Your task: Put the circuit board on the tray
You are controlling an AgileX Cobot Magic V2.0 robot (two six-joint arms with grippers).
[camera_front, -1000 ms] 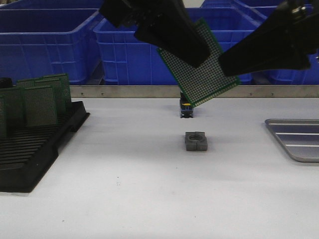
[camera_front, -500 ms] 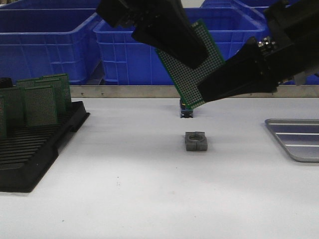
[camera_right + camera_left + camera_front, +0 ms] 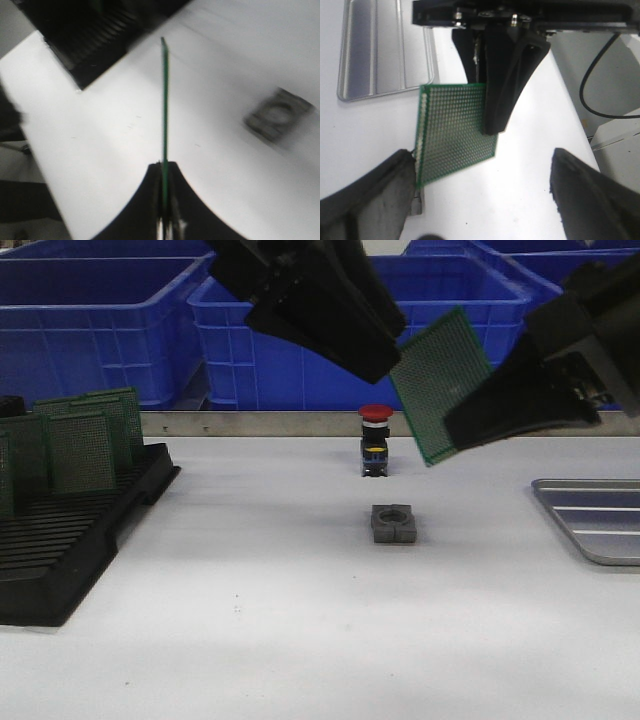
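— While the green perforated circuit board (image 3: 440, 386) hangs tilted in the air over the white table (image 3: 300, 640), which arm has it?
— The right gripper (image 3: 164, 172). Its two black fingers (image 3: 176, 200) are pinched narrow on the board's edge; the right wrist view shows the board edge-on, rising straight out between them.
— And the left gripper (image 3: 480, 195)?
— Spread wide, holding nothing. In the left wrist view its fingers (image 3: 367, 197) stand far apart with the board clear between them, and in the front view it sits up and to the left of the board, apart from it.
— Where is the shallow silver-grey metal tray (image 3: 595, 520) with the ribbed floor?
— Flat on the table at the right edge of the front view, lower than the board and off to its right. The board does not touch it.
— What else is on the table?
— A small grey square block with a round hole (image 3: 393, 523) near the middle, a red-capped push button (image 3: 375, 440) behind it, and a black slotted plastic rack (image 3: 70, 530) at the left holding more green boards upright. Blue plastic crates (image 3: 270, 330) line the back.
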